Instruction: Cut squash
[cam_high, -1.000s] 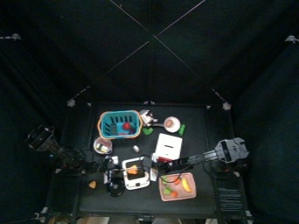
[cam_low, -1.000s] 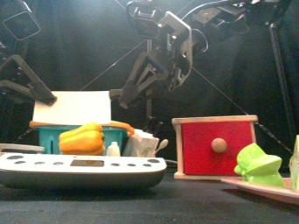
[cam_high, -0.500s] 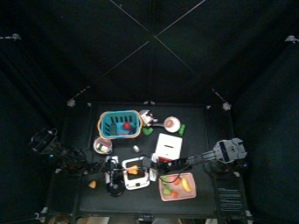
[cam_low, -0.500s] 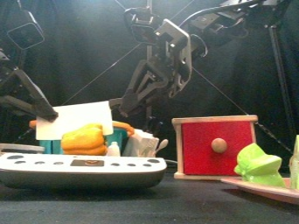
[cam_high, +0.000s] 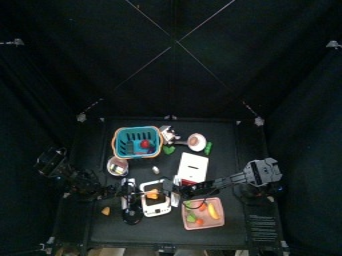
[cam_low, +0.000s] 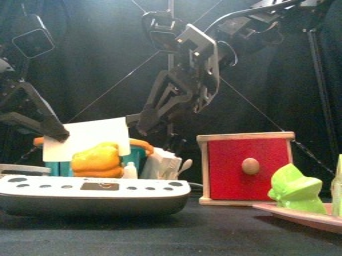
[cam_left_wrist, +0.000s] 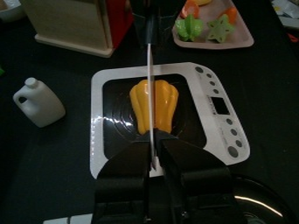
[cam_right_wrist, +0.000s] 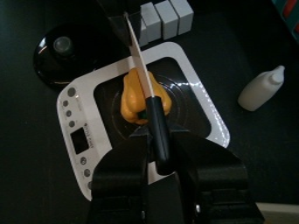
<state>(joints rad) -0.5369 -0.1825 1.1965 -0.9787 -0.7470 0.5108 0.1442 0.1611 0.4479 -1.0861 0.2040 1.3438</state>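
Left claw (cam_left_wrist: 153, 162) (knife (cam_left_wrist: 152, 61)) over squash (cam_left_wrist: 153, 106).

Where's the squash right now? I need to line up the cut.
The squash lies on the white scale near the table's front edge, left of the red wooden box, seen from the front.

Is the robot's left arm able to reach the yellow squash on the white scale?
Probably yes. The left arm's knife hangs right over the squash on the scale, with nothing between them. The right arm holds the same knife and might crowd it.
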